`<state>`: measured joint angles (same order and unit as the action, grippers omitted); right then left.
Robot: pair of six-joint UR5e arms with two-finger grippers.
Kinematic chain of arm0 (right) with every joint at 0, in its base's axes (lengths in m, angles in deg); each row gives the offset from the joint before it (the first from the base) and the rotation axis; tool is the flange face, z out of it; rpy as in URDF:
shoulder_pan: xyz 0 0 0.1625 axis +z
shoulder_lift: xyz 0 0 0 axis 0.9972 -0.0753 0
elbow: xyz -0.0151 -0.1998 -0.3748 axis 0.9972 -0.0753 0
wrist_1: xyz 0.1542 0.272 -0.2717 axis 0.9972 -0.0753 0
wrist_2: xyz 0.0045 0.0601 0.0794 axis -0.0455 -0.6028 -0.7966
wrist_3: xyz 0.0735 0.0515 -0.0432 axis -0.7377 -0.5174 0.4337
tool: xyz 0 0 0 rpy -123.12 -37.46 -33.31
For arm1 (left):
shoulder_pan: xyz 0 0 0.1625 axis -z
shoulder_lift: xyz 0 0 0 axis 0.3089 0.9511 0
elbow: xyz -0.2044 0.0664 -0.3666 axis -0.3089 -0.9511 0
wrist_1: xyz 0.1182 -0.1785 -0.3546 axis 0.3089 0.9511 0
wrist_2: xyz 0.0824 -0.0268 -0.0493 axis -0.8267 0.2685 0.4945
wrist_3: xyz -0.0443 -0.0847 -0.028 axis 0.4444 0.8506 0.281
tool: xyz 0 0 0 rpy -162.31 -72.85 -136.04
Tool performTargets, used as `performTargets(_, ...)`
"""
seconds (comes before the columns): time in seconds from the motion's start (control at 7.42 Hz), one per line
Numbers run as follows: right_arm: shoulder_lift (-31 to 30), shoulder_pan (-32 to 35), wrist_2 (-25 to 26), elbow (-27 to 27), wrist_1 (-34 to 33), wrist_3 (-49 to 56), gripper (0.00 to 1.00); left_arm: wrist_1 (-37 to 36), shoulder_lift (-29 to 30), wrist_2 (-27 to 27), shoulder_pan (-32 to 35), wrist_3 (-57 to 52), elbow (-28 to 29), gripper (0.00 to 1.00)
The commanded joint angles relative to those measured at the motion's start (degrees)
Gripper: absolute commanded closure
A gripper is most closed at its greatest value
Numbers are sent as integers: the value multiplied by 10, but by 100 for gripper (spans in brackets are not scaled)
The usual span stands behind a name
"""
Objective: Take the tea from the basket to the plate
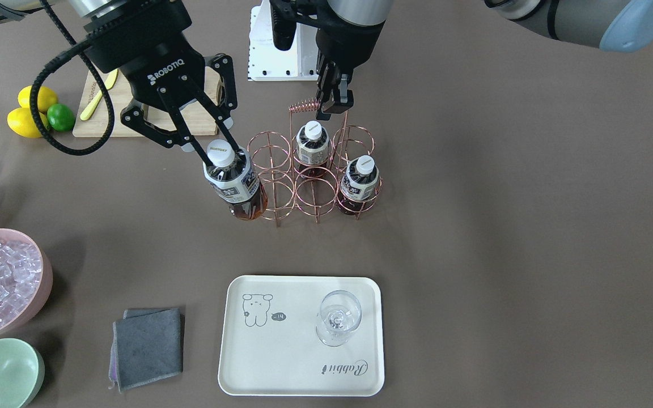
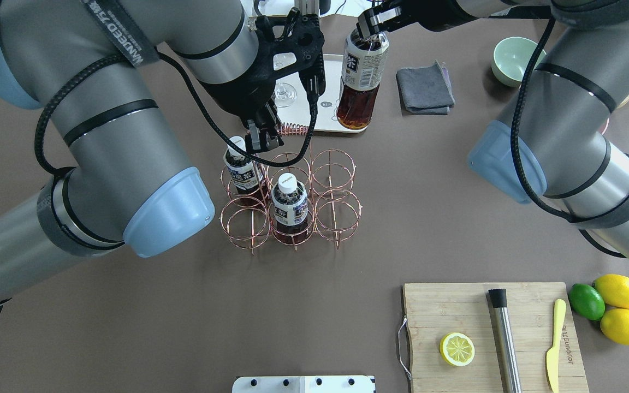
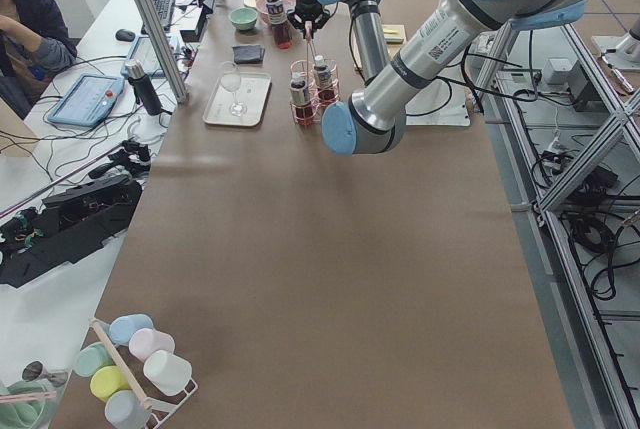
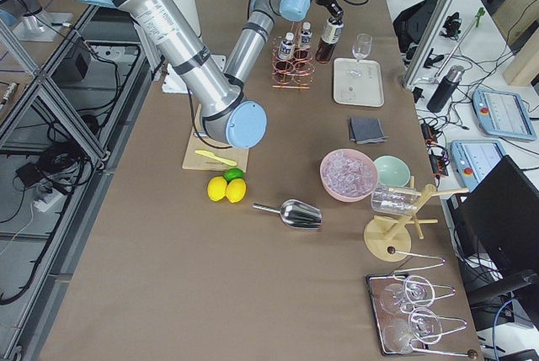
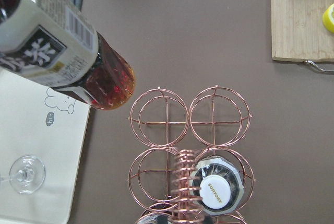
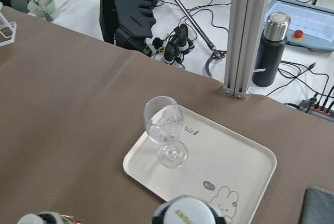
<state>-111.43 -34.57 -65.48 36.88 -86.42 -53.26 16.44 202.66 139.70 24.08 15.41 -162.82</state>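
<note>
Exterior front-facing view: we see the right gripper [image 1: 221,156] clamped on the cap of the tea [image 1: 237,190], which hangs tilted just beside the basket [image 1: 294,173], short of the plate [image 1: 281,362]. The left gripper [image 1: 332,107] pinches the basket's handle.

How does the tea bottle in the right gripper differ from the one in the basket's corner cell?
Place: the held bottle hangs clear of the basket; the corner bottle sits inside its ring.
Pose: the held bottle tilts; the corner bottle stands upright.
Grip: the right gripper pinches the held bottle's neck; nothing touches the corner bottle.
Both: white caps, dark tea.
</note>
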Motion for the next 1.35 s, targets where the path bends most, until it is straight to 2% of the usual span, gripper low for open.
performTargets(0.0, -5, 30, 24, -73, 70, 4, 100, 0, -3, 0, 0, -3, 0, 100)
performTargets(0.27, 8, 46, 37, -174, 170, 4, 100, 0, -3, -1, 5, -6, -2, 100)
performTargets(0.4, 27, 47, 56, -240, 234, 0, 100, 0, -3, 2, 18, -6, -3, 100)
performTargets(0.54, 55, 47, 65, -302, 269, -2, 100, -1, -3, 4, 32, -7, -7, 100)
performTargets(0.81, 73, 32, 95, -340, 285, -3, 100, -4, -12, 6, 55, -7, -13, 100)
performTargets(1.08, 72, -2, 128, -343, 285, -5, 100, -5, -28, 8, 84, -36, -17, 100)
performTargets(1.21, 71, -18, 144, -344, 285, -5, 100, -4, -42, 25, 107, -51, -17, 100)
